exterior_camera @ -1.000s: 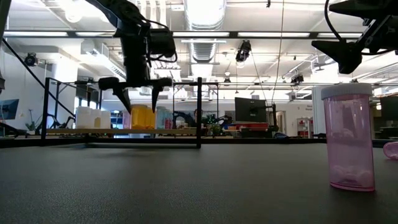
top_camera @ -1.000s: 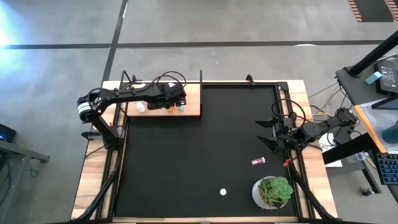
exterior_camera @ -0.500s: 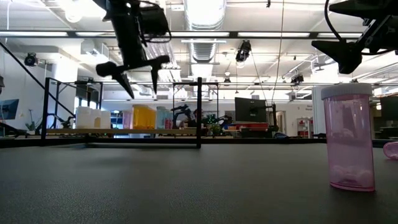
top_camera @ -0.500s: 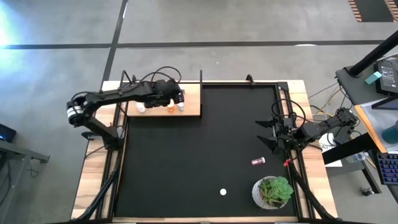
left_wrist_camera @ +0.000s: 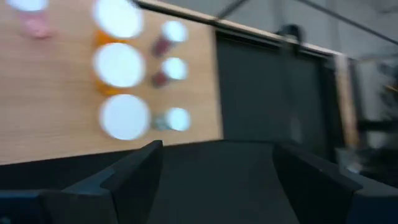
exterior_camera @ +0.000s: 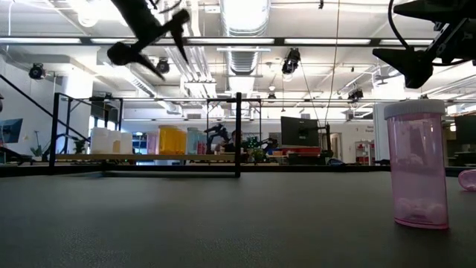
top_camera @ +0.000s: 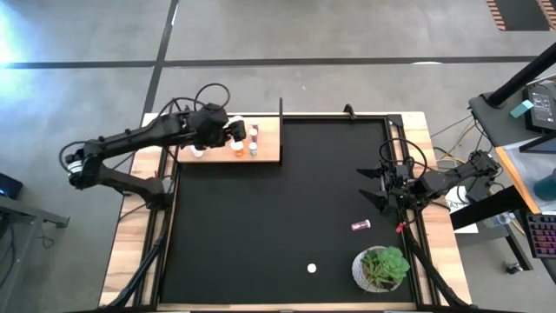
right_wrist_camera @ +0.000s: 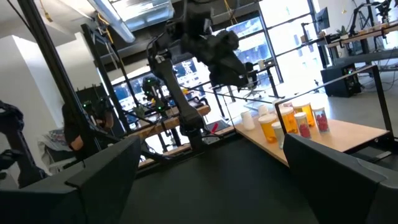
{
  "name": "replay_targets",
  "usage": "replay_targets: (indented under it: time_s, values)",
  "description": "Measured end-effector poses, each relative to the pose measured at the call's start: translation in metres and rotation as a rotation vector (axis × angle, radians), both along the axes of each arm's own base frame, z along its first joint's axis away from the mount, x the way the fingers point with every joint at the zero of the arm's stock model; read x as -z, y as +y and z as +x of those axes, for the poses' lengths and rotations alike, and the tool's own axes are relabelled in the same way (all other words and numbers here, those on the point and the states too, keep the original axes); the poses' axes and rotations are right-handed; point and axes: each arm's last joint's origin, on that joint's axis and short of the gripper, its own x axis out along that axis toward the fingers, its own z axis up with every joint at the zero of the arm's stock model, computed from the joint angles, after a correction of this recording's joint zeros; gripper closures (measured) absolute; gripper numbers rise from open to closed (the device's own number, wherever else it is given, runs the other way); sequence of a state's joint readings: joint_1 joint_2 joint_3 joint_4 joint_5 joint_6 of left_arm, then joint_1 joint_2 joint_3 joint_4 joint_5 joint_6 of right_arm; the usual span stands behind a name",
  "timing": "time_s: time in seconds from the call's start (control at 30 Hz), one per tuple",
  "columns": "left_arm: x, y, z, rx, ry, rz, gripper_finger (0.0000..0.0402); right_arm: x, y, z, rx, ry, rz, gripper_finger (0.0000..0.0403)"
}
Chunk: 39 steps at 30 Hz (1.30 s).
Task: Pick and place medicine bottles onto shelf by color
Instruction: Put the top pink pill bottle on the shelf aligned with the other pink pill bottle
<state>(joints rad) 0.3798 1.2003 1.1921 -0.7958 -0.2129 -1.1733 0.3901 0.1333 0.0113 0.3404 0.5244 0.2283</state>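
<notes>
The left tool (top_camera: 228, 130) hangs wide and empty over the shelf (top_camera: 269, 155), where bottles (top_camera: 238, 148) stand grouped by color; the right tool (top_camera: 380, 187) waits wide near a pink bottle (top_camera: 360, 225).

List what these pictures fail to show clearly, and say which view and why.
- Shelf bottles: left wrist view, motion blur; labels unreadable.
- Pink bottle on the mat: high view, too small to see contents.
- Second pink bottle: low view, cut off by the edge.
- Bottles' order on the shelf: low view, they overlap.
</notes>
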Motion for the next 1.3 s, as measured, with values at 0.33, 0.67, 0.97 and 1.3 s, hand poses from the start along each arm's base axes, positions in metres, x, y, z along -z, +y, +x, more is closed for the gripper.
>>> replay_targets:
  time_s: [0.33, 0.67, 0.97, 1.3]
  values:
    - [-0.033, -0.039, 0.009, 0.341, -0.292, 0.083, 0.0116, 0.000, 0.000, 0.000, 0.000, 0.000, 0.000, 0.0019]
    - [-0.056, -0.048, 0.029, 0.397, -0.576, 0.179, 0.0116, 0.000, 0.000, 0.000, 0.000, 0.001, 0.000, 0.0019]
    - [-0.066, -0.043, 0.059, 0.382, -0.820, 0.281, 0.0116, -0.007, -0.001, -0.002, -0.019, -0.090, 0.128, 0.0019]
    - [-0.043, -0.080, 0.107, 0.703, -0.832, 0.565, 0.0116, -0.021, -0.003, -0.007, -0.072, -0.266, 0.337, 0.0019]
